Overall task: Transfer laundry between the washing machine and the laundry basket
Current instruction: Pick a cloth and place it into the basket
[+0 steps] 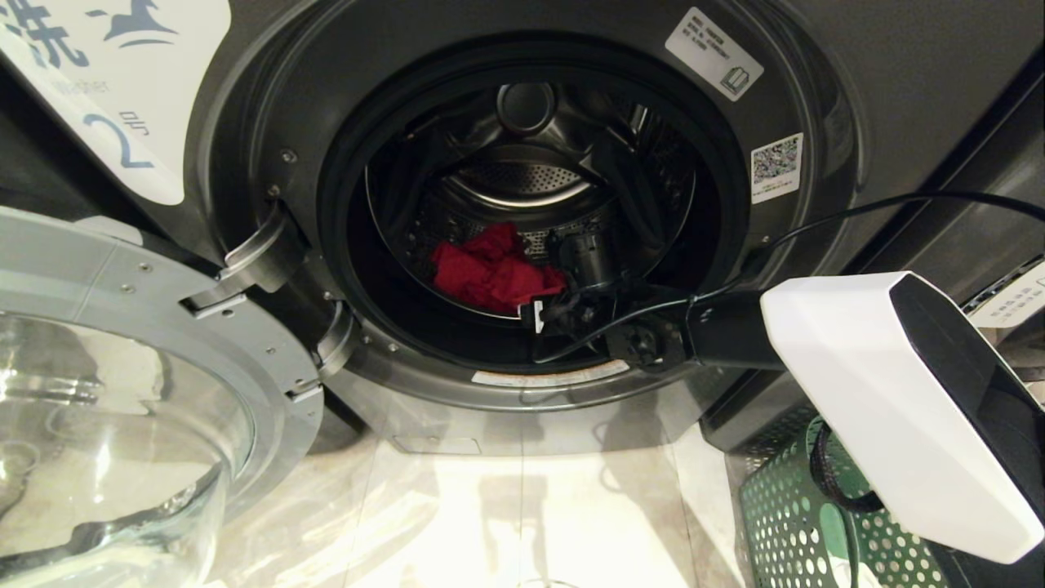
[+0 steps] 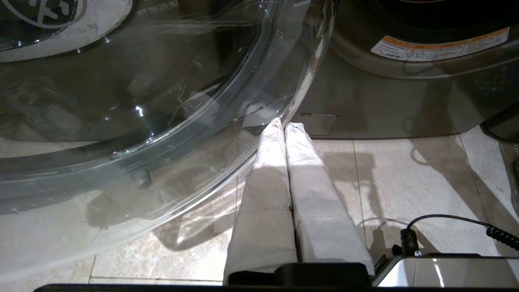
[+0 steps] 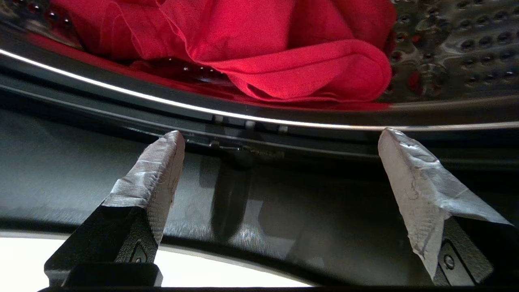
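The washing machine (image 1: 890, 73), dark grey with a label showing the numeral 2, has its round door (image 1: 155, 327) swung open to the left. One red garment of the laundry (image 1: 490, 273) lies on the drum floor. My right gripper (image 1: 555, 302) is at the lower lip of the opening. In the right wrist view it (image 3: 282, 134) is open and empty over the dark door seal, with the red garment (image 3: 284, 52) just beyond the drum rim. The green laundry basket (image 1: 784, 523) stands at the lower right, partly behind my right arm. My left gripper (image 2: 286, 125) is shut on nothing, low beside the glass door.
The open door's glass bowl (image 2: 121, 101) bulges out at the left, close to the left fingers (image 2: 267, 170). A black cable (image 1: 857, 208) runs across the machine's front to the right arm. Pale tiled floor (image 1: 522, 506) lies in front of the machine.
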`<state>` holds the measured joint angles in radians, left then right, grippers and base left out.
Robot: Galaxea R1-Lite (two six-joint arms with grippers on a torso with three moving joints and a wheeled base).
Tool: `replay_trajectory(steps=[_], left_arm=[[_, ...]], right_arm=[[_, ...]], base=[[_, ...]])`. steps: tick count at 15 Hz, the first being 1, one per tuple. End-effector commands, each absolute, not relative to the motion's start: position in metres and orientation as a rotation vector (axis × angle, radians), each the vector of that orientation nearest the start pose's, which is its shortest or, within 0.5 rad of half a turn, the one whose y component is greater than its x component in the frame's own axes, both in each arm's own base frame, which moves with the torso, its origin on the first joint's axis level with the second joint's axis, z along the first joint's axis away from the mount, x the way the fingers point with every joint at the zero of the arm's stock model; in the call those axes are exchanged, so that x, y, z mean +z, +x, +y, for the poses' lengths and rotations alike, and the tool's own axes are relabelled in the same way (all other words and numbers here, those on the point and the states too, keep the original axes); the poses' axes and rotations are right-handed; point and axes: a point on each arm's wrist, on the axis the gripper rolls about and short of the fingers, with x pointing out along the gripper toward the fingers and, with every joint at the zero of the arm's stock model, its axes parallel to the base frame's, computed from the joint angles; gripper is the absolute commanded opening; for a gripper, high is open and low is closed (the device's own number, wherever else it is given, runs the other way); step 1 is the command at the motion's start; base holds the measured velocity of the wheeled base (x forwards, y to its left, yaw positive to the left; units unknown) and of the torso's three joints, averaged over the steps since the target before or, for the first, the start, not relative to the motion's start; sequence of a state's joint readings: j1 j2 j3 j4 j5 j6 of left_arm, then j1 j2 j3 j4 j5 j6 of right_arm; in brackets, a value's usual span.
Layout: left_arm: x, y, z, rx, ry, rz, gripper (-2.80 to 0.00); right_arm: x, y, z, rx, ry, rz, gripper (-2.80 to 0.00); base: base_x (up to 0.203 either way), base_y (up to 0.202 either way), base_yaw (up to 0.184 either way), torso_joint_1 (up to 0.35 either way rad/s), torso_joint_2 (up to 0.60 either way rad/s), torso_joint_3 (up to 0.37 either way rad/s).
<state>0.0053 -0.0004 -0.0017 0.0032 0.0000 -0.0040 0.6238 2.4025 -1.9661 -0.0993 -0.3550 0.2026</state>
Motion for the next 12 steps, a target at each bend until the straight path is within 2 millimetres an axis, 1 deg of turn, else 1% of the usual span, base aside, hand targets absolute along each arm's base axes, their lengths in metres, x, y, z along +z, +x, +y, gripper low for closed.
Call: replay_trajectory(steps=[1,3,5,7,9,11,12], left_arm=[[0.076,-0.023,0.0,0.006,-0.005,0.0,-2.8],[0.076,-0.023,0.0,0.006,-0.005,0.0,-2.8],[0.076,-0.023,0.0,0.006,-0.005,0.0,-2.8],[0.076,-0.023,0.0,0.006,-0.005,0.0,-2.8],[0.076,-0.023,0.0,0.006,-0.005,0.0,-2.8],[0.076,-0.023,0.0,0.006,-0.005,0.0,-2.8],[0.076,-0.023,0.0,0.006,-0.005,0.0,-2.8]], right_arm=[[0.155,0.424,0.29,0.227,0.046,0.319,0.0],[0.152,0.427,0.289,0.224,0.054,0.306,0.0],[0.155,0.428,0.289,0.228,0.069,0.277,0.0],[0.162,0.426,0.287,0.229,0.072,0.272,0.0],[0.185,0.412,0.281,0.261,0.066,0.296,0.0],[0.215,0.388,0.269,0.308,0.068,0.311,0.0],[0.226,0.372,0.262,0.33,0.065,0.324,0.0]], base=[[0.0,0.0,0.0,0.0,0.0,0.0],[0.0,0.0,0.0,0.0,0.0,0.0],[0.0,0.0,0.0,0.0,0.0,0.0],[0.0,0.0,0.0,0.0,0.0,0.0],[0.0,0.0,0.0,0.0,0.0,0.0],[0.0,0.0,0.0,0.0,0.0,0.0],[0.0,0.0,0.0,0.0,0.0,0.0]])
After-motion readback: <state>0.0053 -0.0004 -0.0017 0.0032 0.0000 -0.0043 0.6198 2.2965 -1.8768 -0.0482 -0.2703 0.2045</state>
